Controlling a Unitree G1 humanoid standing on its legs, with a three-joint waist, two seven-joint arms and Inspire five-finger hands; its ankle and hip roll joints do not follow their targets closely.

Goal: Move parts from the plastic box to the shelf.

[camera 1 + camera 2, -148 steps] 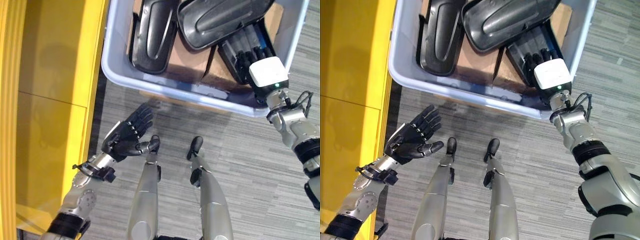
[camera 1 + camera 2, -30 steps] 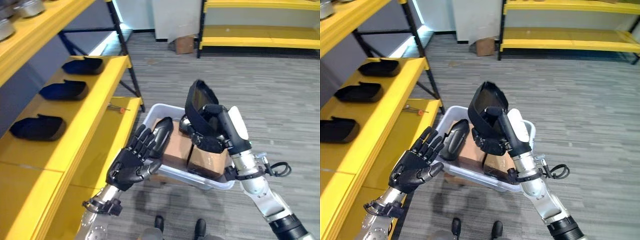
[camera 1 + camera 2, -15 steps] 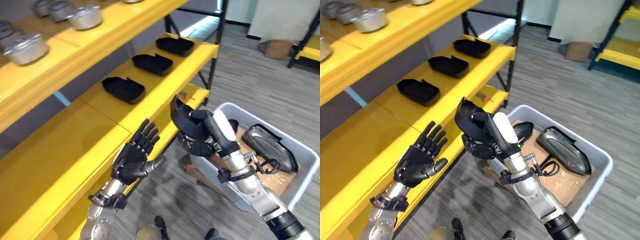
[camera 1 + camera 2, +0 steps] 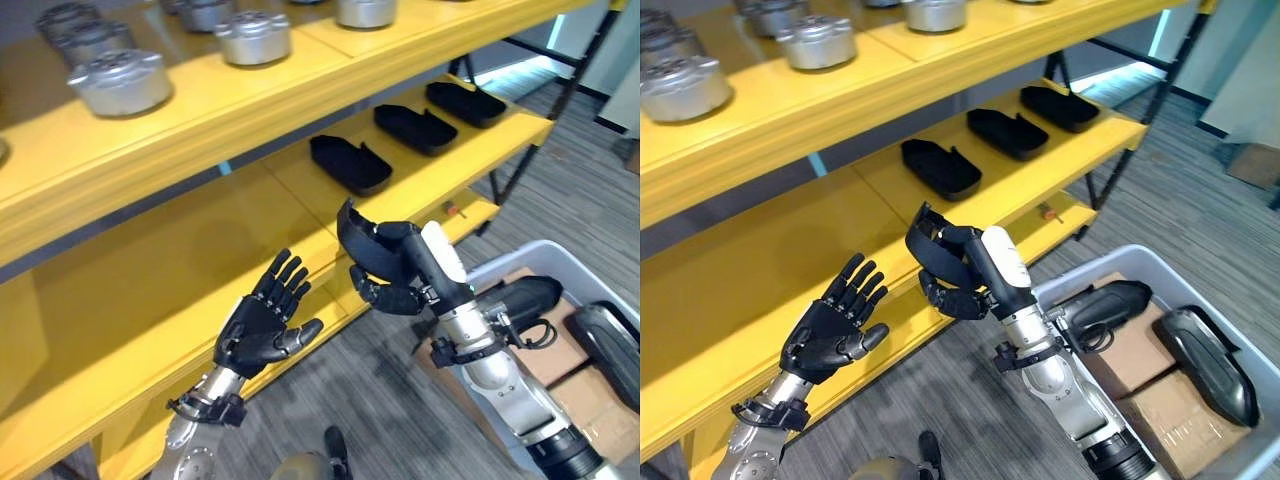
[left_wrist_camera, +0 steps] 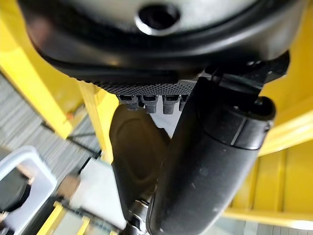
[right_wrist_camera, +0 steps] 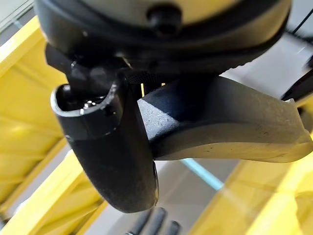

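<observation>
My right hand point(image 4: 405, 275) is shut on a black plastic part point(image 4: 362, 240), held upright in the air in front of the middle yellow shelf point(image 4: 250, 260). The right wrist view shows that part point(image 6: 230, 127) pinched under the thumb point(image 6: 115, 156). My left hand point(image 4: 262, 320) is open, palm up, just left of and below the part, holding nothing. Three matching black parts point(image 4: 350, 163) lie in a row on the shelf, further right. The grey plastic box point(image 4: 1110, 275) sits on the floor at lower right with more black parts point(image 4: 1200, 365) inside on cardboard.
The top shelf point(image 4: 200, 95) carries several silver metal castings point(image 4: 120, 80). A bare stretch of yellow shelf lies left of the black parts. A black shelf post point(image 4: 1130, 140) stands at right. Grey carpet floor point(image 4: 395, 410) lies below.
The camera has swung further towards the shelves. My right hand has carried the black part up and closer to the middle shelf; the left hand stays open beside it.
</observation>
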